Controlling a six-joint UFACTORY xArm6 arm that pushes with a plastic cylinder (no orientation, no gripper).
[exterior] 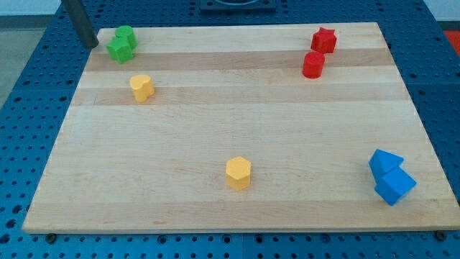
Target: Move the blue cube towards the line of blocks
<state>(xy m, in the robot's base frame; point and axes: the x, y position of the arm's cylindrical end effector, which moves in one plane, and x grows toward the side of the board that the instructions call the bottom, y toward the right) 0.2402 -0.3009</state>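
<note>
The blue cube [395, 186] lies at the view's bottom right of the wooden board [237, 129], touching a blue triangular block [384, 162] just above it. My tip [92, 44] is at the view's top left, just left of two green blocks [122, 44], far from the blue cube. A yellow block [142, 88] lies below the green ones and a yellow hexagonal block [238, 173] lies at the bottom centre. A red star block [324, 39] and a red cylinder-like block [313, 65] lie at the top right.
The board rests on a blue perforated table [21, 108] that surrounds it on all sides. A dark fixture [236, 4] shows at the view's top centre.
</note>
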